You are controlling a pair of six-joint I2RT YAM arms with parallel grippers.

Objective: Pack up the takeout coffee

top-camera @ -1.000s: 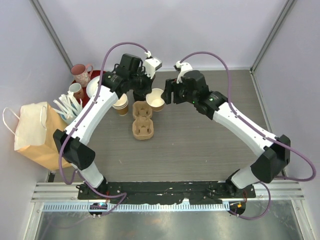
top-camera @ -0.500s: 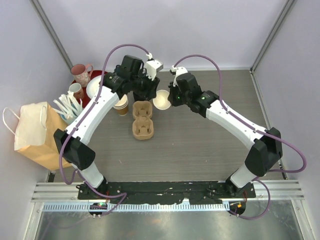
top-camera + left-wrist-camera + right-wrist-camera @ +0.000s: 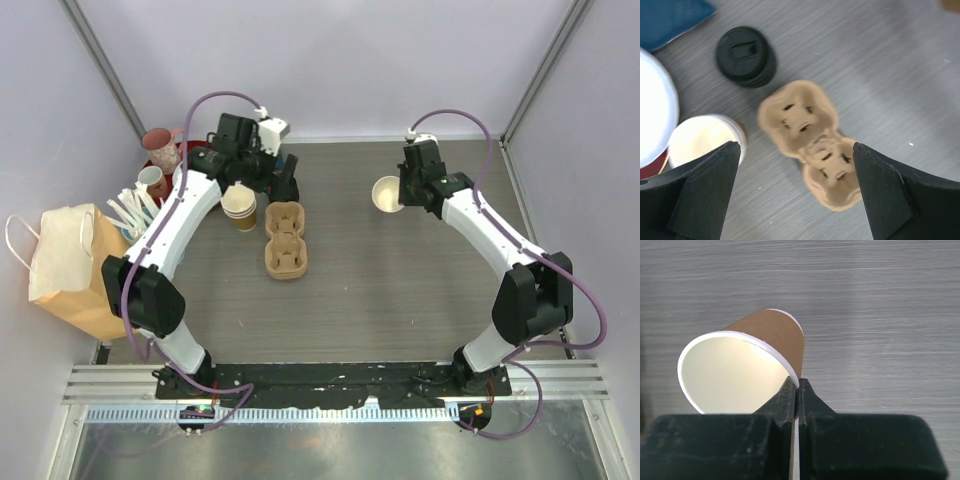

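leftmost, beside the tabletop (image 3: 400, 290): paper bag (image 3: 62, 262), untouched, right beside the cup of stirrers.

then the left arm: stretched from the near-left base out to the far left, wrist turned down. left fingers (image 3: 705, 195) spread wide, holding nothing, hanging above a stack of lidless cups (image 3: 705, 137) and the cardboard carrier (image 3: 810, 145). both carrier wells empty.

just beyond the carrier on its far side, not touching it: a round black lid (image 3: 746, 56). most likely the top of a stack of lids, but seen only from above, so cannot tell whether a cup sits under it. no second stack in sight.

further right, the right arm: raised from the near-right base toward the far right, wrist pointing left. right fingers (image 3: 787, 397) pinched together on the rim of a lidless cup (image 3: 740, 367), tilted, seemingly lifted, well to the right of the carrier.

judged from this: opening step, nothing packed yet. next move probably calls for moving the spread left fingers to the stack of lidless cups to take one. calls also for parking the lidless cup upright, out of the way.
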